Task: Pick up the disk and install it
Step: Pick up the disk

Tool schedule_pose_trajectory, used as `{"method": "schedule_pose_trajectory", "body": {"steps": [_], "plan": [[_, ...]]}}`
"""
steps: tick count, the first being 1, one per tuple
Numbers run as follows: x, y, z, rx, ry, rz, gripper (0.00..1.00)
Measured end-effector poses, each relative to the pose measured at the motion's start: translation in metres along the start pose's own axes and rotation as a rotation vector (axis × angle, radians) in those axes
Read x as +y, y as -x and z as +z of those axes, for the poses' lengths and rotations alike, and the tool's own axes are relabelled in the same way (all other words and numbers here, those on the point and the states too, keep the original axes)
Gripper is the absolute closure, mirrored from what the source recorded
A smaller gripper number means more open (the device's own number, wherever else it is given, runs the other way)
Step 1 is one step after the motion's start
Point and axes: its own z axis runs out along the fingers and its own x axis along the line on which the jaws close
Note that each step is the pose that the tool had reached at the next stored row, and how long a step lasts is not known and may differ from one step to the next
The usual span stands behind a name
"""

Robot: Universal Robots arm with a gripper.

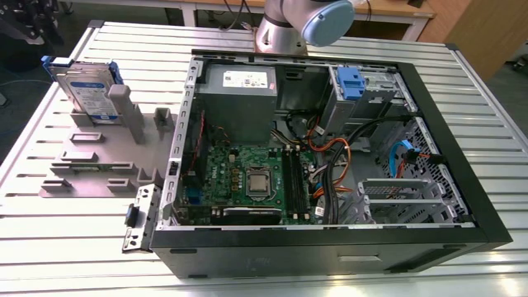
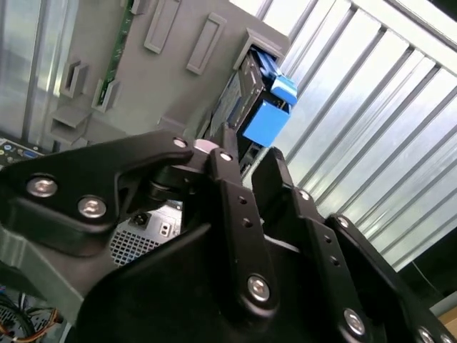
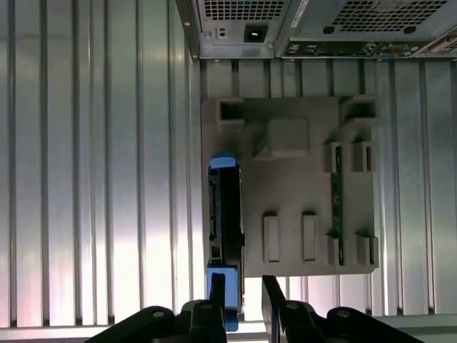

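Exterior view's left: the flat silver hard disk (image 1: 85,86), with a white-and-blue label and blue side rails, stands on edge in a slot at the far corner of a grey plastic fixture plate (image 1: 86,162). Its right side is partly hidden behind a grey upright post. The plate lies on the slatted metal table (image 1: 49,247), just beside an open black computer case (image 1: 330,247).

Inside the case: a grey metal power-supply box (image 1: 239,93) with a white sticker, then a green motherboard (image 1: 247,179) partly covered by cables, then a small blue plastic latch (image 1: 350,82). The silver-and-blue robot arm (image 1: 301,21) is cut off by the frame's top edge.

First wrist view: the black gripper (image 3: 244,300) hangs over one blue end of the disk, jaws spread, nothing between them. Its body is cut off by the frame. The disk shows edge-on, label hidden. No finger touches the rail.

Second wrist view: the gripper's body hides most of the disk.
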Motion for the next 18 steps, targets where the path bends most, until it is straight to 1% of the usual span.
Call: {"method": "schedule_pose_trajectory", "body": {"steps": [2,3,4,9,10,12,15,18], "plan": [[-0.0006,-0.0012,0.0015,-0.0002,-0.0004,0.000,0.59],[-0.0008,-0.0019,0.0026,-0.0001,-0.0005,0.000,0.59],[-0.0013,-0.0024,0.0038,0.0000,-0.0006,0.001,0.53],[-0.0077,-0.0031,0.0118,0.0000,-0.0007,0.001,0.53],[-0.0081,-0.0035,0.0135,-0.0001,-0.0011,0.002,0.53],[-0.0083,-0.0052,0.0166,-0.0004,-0.0038,0.006,0.53],[-0.0085,-0.0065,0.0205,-0.0011,-0.0114,0.020,0.53],[-0.0087,-0.0071,0.0253,-0.0013,-0.0144,0.025,0.53]]}}
